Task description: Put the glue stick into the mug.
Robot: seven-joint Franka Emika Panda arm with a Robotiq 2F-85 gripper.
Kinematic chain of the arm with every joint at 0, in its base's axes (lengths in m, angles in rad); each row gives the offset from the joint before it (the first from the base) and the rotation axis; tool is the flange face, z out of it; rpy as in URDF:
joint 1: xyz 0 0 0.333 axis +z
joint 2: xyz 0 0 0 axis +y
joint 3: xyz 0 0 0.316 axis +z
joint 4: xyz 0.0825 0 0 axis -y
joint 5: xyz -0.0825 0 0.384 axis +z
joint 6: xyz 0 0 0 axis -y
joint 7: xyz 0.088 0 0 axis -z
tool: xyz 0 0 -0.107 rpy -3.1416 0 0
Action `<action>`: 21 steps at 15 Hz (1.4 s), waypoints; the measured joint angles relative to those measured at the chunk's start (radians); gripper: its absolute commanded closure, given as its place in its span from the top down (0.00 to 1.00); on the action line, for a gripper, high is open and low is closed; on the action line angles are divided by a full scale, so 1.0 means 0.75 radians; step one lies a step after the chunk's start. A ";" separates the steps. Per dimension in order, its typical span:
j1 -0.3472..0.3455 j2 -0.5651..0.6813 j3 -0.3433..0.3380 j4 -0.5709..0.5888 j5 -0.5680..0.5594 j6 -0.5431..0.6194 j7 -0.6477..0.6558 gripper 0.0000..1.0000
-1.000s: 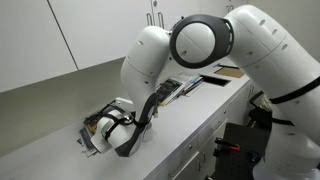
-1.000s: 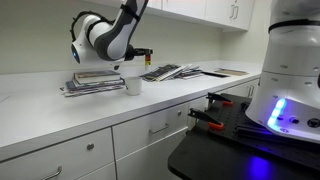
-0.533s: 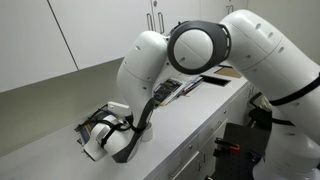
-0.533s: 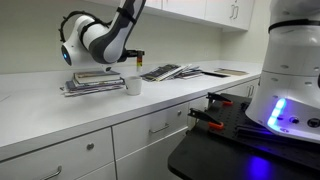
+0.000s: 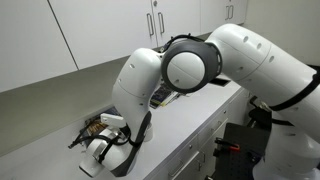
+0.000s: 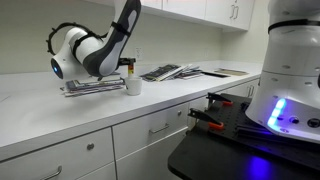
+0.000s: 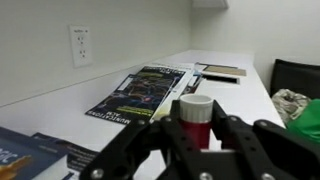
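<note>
Our claw (image 7: 196, 138) is clamped on the glue stick (image 7: 195, 108). We should centre it squarely above the mug (image 6: 132, 86), lower it inside the rim, then let go.

We see the gripper (image 6: 127, 68), clamped on the glue stick (image 7: 196, 112), has swung sideways and dropped lower; it now hangs just above the mug (image 6: 132, 87).
</note>
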 measured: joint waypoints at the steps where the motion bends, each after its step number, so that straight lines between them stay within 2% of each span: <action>1: 0.002 0.018 0.000 0.005 0.000 0.001 0.000 0.09; 3: 0.006 0.049 0.000 0.016 0.000 0.002 -0.001 0.09; 4: 0.007 0.061 0.000 0.022 0.000 0.002 -0.001 0.59; 5: 0.008 0.070 -0.001 0.028 0.000 0.002 -0.001 0.59; 10: 0.010 0.070 -0.001 0.044 0.000 0.001 -0.007 0.95; 11: 0.013 0.063 -0.001 0.047 0.000 0.000 -0.012 1.00; 21: 0.025 -0.104 0.006 -0.017 0.004 -0.003 -0.079 1.00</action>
